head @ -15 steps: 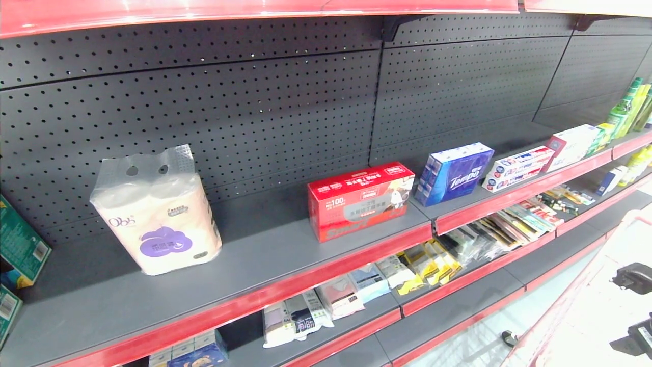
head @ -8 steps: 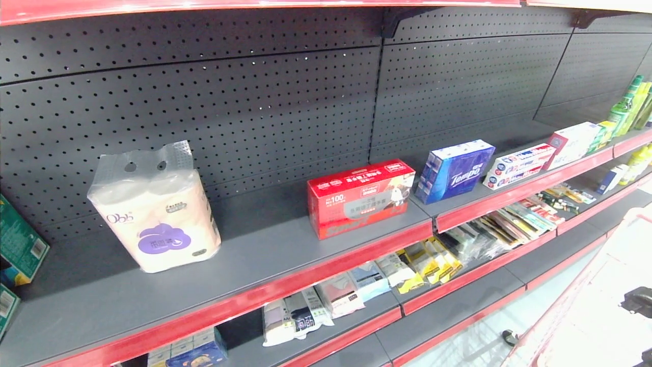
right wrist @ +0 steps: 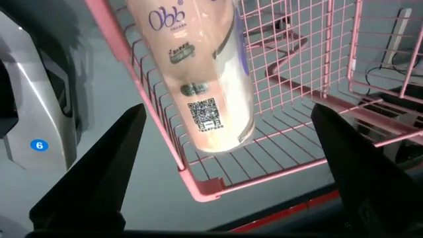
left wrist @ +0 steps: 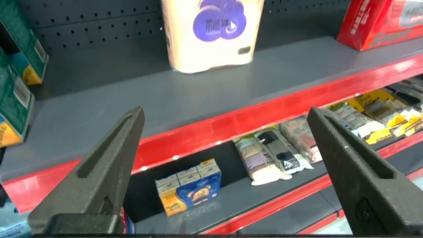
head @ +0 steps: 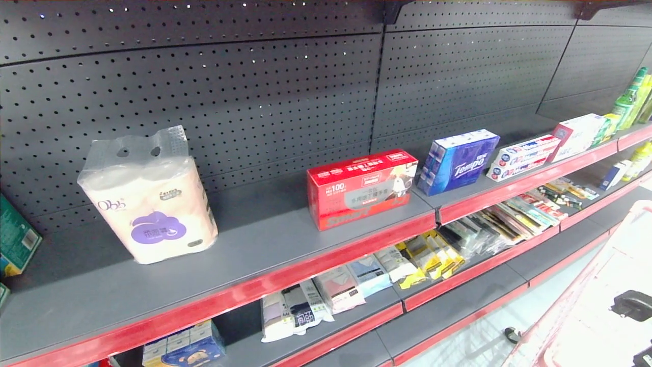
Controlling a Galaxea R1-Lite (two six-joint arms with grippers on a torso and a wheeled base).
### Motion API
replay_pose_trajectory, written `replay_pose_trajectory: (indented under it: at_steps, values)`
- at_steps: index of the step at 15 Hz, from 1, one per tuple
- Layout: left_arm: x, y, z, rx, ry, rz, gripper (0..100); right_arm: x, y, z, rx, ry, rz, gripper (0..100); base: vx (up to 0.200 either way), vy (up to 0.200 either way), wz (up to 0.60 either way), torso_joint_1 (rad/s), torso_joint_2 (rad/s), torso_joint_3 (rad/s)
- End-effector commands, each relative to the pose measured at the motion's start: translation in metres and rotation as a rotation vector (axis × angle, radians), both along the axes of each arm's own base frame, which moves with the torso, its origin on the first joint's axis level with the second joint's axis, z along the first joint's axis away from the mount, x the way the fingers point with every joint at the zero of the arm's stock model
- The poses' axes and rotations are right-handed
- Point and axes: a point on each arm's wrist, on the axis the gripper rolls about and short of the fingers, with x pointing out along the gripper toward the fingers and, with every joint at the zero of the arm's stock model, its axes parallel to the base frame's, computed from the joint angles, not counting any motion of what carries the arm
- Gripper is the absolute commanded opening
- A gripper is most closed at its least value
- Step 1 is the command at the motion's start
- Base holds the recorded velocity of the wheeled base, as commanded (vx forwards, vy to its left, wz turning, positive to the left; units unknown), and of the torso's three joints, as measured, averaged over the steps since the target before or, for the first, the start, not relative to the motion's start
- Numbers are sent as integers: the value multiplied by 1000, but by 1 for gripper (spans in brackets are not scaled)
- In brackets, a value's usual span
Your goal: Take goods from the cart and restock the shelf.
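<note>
L gripper (left wrist: 225,114) hangs in front of the shelf (head: 265,239), jaws released, nothing btwn them; past them the grey upper deck w/ red front lip. On that deck, starting at robot's left: green boxes (head: 15,244) at the edge, then a toilet roll pack (head: 147,199) standing upright, purple label to the front. Well apart from it a red box (head: 361,188), just beside that a blue tissue pack (head: 458,160), then toothpaste boxes (head: 527,153), a white box (head: 578,135) & green bottles (head: 631,97) at far right. Deck below: flat bagged goods (head: 326,300) in a row, yellow packs (head: 433,255), small blue tissue packs (head: 183,346) under the roll pack. R gripper (right wrist: 228,109) hovers over the pink wire cart (right wrist: 205,188), jaws released too, holding nothing. In the cart: a second roll pack (right wrist: 198,73), peach in clear wrap, lying near a corner, QR label facing the R wrist cam. Can't tell if it touches the cart wall
</note>
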Motion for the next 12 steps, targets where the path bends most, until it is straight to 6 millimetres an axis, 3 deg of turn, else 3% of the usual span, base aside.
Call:
replay_pose_trajectory:
  at_steps: [1, 12]
  values:
    - [0, 0, 0, 0, 1, -1, 100, 2, 2, -2, 6, 3, 7, 100, 0, 0, 0, -149, 334, 183]
    - [0, 0, 0, 0, -1, 0, 100, 6, -2, -6, 3, 2, 13, 100, 0, 0, 0, -159, 345, 185]
